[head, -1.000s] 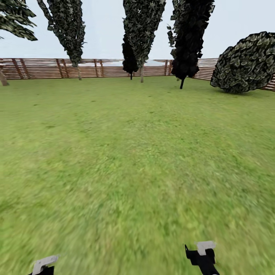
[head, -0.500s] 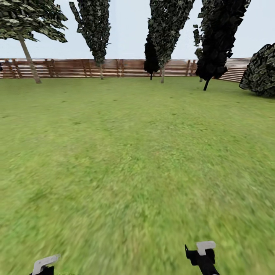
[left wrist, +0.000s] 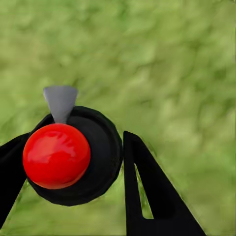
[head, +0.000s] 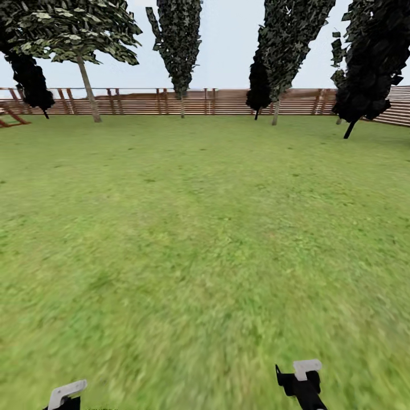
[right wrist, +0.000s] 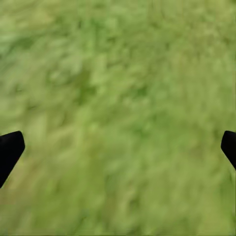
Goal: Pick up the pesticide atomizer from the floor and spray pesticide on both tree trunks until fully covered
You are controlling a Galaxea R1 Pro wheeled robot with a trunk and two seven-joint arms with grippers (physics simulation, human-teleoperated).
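2 end effectors sit low over the lawn in the head view. The left end effector is clamped on the pesticide atomizer, a black body with a red ball top and a grey nozzle, held above the grass. The right end effector is spread wide and holds nothing, its black fingertips well apart. Far ahead, a pale-trunked tree and dark narrow trees stand along the slatted fence.

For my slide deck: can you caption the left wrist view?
Left gripper shut on the atomizer, red cap and grey nozzle above blurred lawn.
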